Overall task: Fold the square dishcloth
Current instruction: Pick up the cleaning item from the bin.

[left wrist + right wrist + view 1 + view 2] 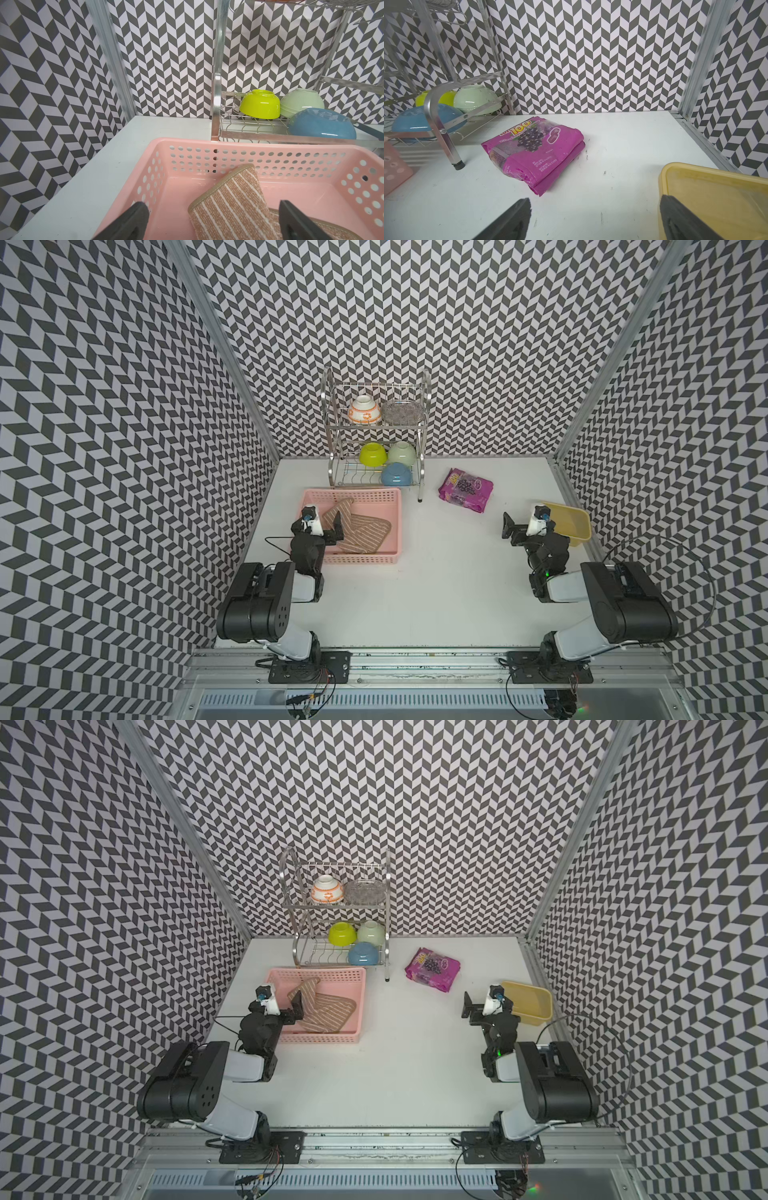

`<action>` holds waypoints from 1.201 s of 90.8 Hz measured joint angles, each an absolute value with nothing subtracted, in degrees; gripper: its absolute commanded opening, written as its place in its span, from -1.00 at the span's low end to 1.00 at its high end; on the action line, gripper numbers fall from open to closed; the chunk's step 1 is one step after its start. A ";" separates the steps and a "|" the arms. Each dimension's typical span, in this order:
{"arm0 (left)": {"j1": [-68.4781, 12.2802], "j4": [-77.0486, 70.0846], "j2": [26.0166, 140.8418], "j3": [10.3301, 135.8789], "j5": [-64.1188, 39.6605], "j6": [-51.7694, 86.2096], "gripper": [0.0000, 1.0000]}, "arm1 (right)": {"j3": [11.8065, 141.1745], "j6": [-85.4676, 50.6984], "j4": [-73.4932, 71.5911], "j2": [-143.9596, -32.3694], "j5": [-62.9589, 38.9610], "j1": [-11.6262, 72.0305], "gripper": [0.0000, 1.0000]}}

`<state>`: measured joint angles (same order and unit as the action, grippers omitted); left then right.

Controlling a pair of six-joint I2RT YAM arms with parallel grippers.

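Top views: a white table (436, 593) is recorded, with a dish rack (376, 425) at its far edge, clear of the working area. A pink basket (353, 492) is set just before it. The square dishcloth (365, 531) is found crumpled inside, one corner propped against the far wall, not yet folded. The left gripper (212, 207) is held over the cloth, fingers wide and empty, judged ready for lifting it out. The right gripper (595, 203) is parked well apart, by a yellow tub (577, 522), likewise wide and empty.
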<state>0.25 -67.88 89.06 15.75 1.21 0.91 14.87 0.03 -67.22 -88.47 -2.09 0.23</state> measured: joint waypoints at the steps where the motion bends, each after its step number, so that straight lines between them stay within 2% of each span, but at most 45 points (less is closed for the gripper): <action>1: 0.25 -67.88 89.06 15.75 1.21 0.91 1.00 | 14.87 0.03 -67.22 -88.47 -2.09 0.23 1.00; 72: 0.27 -67.85 89.03 15.75 1.17 0.91 1.00 | 15.86 0.01 -65.56 -88.40 -2.02 0.23 0.99; 87: 0.27 -61.49 86.28 18.22 1.17 0.95 1.00 | 18.90 -0.16 -59.18 -84.64 -0.60 0.23 0.99; 109: 0.25 -49.93 75.44 21.65 2.24 4.80 1.00 | 22.61 -3.49 -49.98 -78.32 5.26 0.23 0.99</action>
